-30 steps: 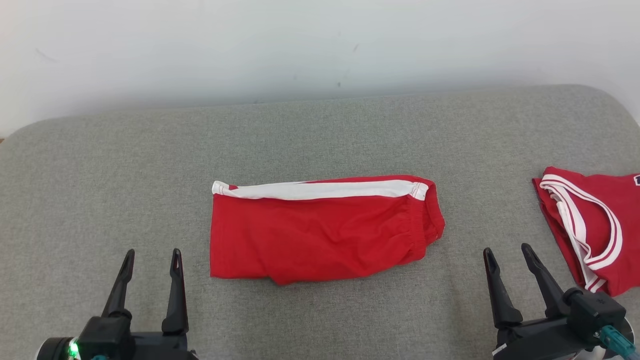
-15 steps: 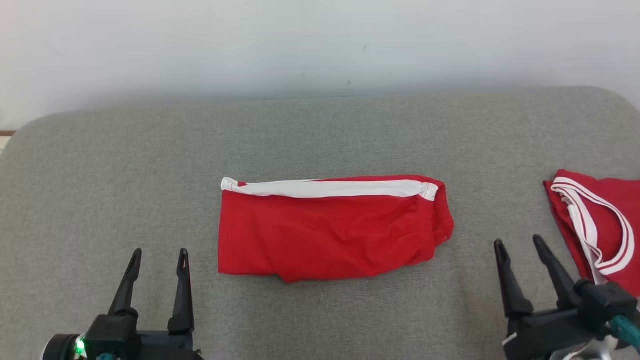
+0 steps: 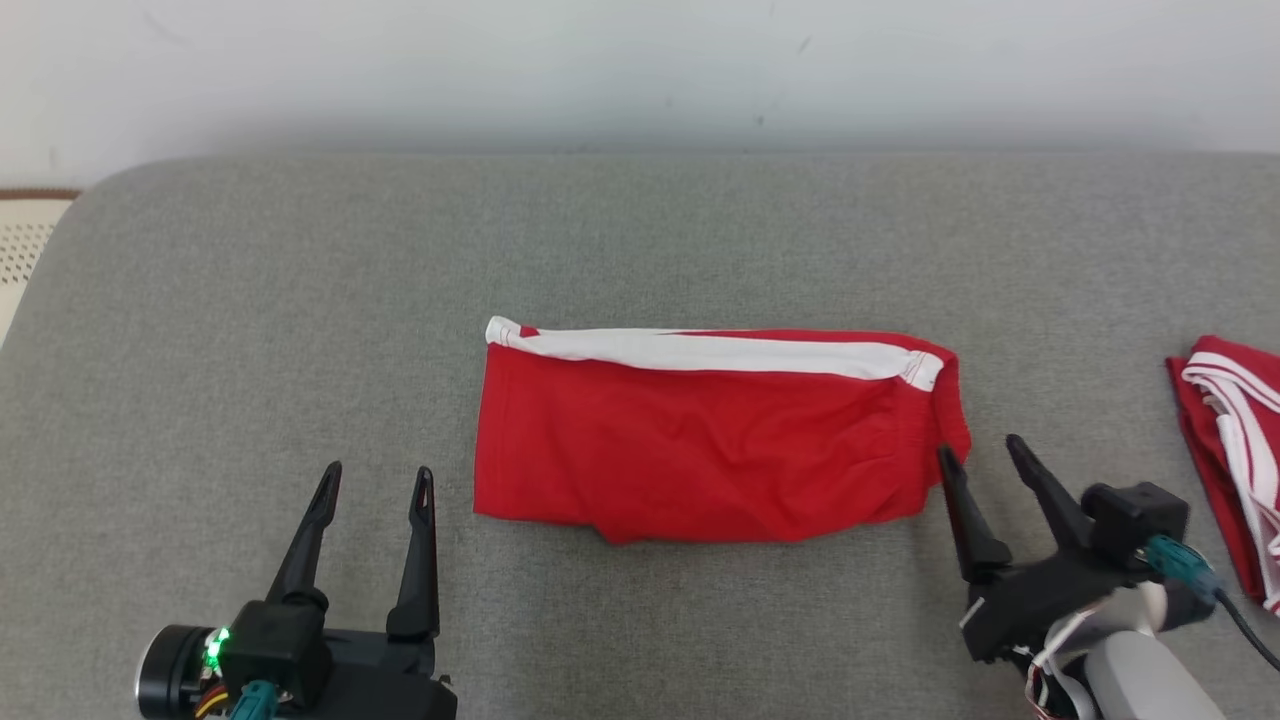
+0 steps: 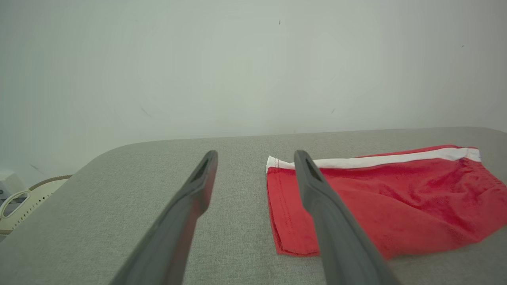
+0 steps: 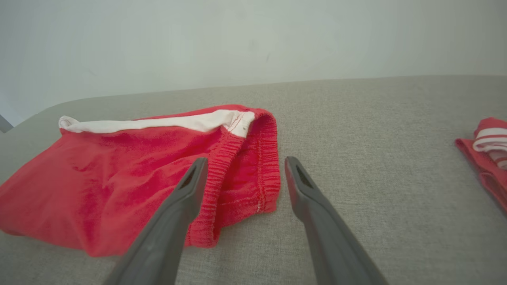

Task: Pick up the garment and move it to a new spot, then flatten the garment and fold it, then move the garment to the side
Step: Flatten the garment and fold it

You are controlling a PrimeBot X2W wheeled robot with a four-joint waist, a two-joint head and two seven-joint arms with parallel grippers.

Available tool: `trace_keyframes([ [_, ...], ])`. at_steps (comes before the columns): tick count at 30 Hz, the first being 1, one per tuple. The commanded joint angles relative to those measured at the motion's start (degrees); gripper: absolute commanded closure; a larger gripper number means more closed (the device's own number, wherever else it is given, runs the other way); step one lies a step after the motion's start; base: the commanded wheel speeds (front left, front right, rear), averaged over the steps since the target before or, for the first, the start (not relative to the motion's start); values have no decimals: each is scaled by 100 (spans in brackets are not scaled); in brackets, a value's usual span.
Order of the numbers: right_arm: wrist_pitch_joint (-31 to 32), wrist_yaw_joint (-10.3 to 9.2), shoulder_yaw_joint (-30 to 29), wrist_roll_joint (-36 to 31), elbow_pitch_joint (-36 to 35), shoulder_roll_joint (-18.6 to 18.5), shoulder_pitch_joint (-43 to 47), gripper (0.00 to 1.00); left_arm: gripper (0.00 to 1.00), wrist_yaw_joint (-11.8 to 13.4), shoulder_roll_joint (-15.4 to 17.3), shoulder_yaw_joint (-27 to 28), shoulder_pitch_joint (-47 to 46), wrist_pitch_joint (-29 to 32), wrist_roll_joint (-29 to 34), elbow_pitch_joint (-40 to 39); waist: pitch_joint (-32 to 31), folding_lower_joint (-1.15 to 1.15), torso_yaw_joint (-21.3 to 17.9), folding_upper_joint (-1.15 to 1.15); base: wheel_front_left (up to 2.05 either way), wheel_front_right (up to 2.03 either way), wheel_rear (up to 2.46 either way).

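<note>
Shorts (image 3: 715,440): folded flat, my twelve o'clock;
Left gripper (image 3: 377,472): wide, empty, seven o'clock;
Right gripper (image 3: 980,445): wide, by their three o'clock edge

The shorts (image 3: 715,440) lie flat in the middle of the cushion (image 3: 250,330), a low obstacle. Bare cushion runs wide to their left, behind them up to the wall (image 3: 640,70), and in a strip along their near edge. The left gripper (image 3: 378,470), jaws apart, is over bare cushion just off the shorts' near left corner, with free room ahead and to its left. The right gripper (image 3: 978,446), jaws apart, sits at the waistband end, its left finger over the waistband's edge. A bare lane lies between it and the jersey (image 3: 1225,440) at the right edge.
</note>
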Motion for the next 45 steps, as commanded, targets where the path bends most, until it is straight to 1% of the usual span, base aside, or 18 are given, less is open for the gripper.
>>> trace_keyframes([
  [1, -68, -1, 87, 71, 133, 21, -122, 0, 0, -4, -8, -3, -66, -49, 39, 38, 137, -1, 98, 0, 0, 0, 0],
  [7, -252, -1, 443, 378, 1005, 159, -604, 0, 0, -46, -56, -73, -187, -89, 49, 129, 300, -1, 134, 0, 0, 0, 0],
  [12, -392, -1, 406, 408, 1667, 240, -860, 0, 0, -91, -84, -117, -281, -116, 60, 188, 373, -1, 143, 0, 0, 0, 0],
  [19, -467, -3, 186, 268, 2219, 452, -1030, 0, 0, -128, -107, -163, -375, -142, 30, 249, 455, -1, 142, 0, 0, 0, 0],
  [23, -463, 0, 407, 434, 2354, 631, -1089, 0, 0, -139, -118, -188, -392, -157, 23, 276, 486, -1, 150, 0, 0, 0, 0],
  [24, -464, 1, 473, 488, 2364, 642, -1121, 38, 0, -141, -118, -190, -402, -159, 19, 284, 491, -1, 152, 0, 0, 0, 0],
  [26, -468, 1, 549, 601, 2339, 655, -1161, 100, 0, -135, -115, -188, -412, -156, 11, 281, 498, -1, 146, 0, 0, 0, 0],
  [29, -487, 0, 490, 730, 2117, 608, -1192, 100, 0, -103, -112, -193, -395, -162, 11, 273, 492, -1, 125, 0, 0, 0, 0],
  [33, -499, 0, 227, 857, 1791, 487, -999, 100, 0, -97, -90, -185, -398, -166, -16, 290, 471, -1, 88, 0, 0, 0, 0],
  [38, -501, 0, -225, 788, 1357, 250, -604, 100, 0, -68, -71, -173, -366, -171, -40, 289, 426, -1, 23, 0, 0, 0, 0],
  [42, -501, 0, -431, 756, 1236, 131, -438, 100, 0, -61, -58, -172, -343, -162, -41, 269, 407, -1, -31, 0, 0, 0, 0],
  [45, -501, 0, -447, 750, 1022, 109, -406, 100, 0, -37, -37, -157, -334, -148, -55, 257, 380, -1, -84, 0, 0, 0, 0],
])
